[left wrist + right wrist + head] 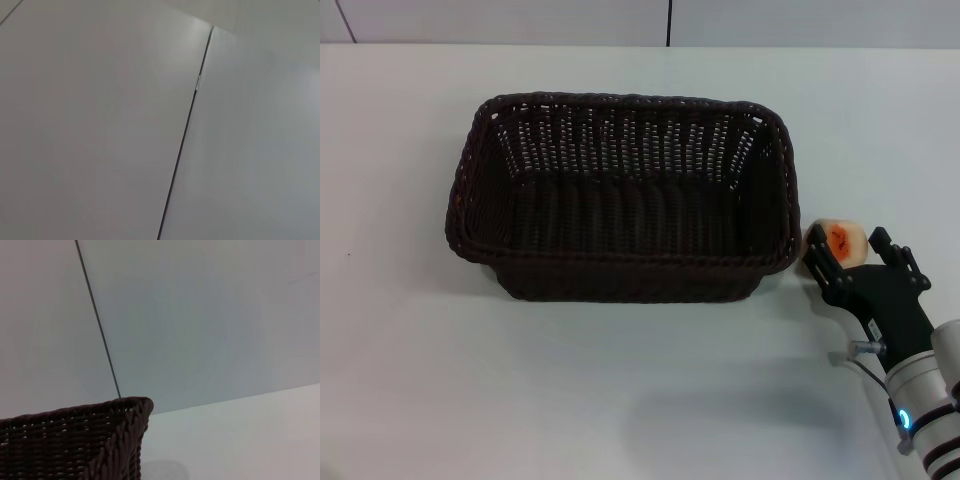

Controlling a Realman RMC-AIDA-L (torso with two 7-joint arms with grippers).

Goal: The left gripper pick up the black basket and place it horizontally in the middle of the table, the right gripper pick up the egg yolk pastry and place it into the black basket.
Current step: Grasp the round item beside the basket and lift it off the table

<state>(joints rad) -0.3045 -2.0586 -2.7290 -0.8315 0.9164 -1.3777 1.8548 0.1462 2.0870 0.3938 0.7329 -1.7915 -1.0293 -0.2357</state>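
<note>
Basket part looks sorted: the black basket (pixel 623 195) sits lengthwise across the middle of the table (pixel 410 380), open side up and empty. So it's all about the egg yolk pastry (pixel 841 240) now, which sits on the table just off the basket's right end, at the near corner.

Your right gripper (pixel 855 258) is right at it, coming in from the near right, with the fingers spread to either side of the ball. I can't tell from the head view whether the pads are touching it yet, and the right wrist view only shows a corner of the basket rim and the wall, so no help there.

What I'd do: close gently, since it's likely soft and will squash or crumble if you clamp hard. Keep the ball centred between the fingers so it doesn't roll out. Lift straight up, high enough to clear the braided rim, because that near right corner is close and easy to clip. Then go left over the open middle and release low.

The left gripper isn't visible anywhere; its wrist view shows only blank wall panels.
</note>
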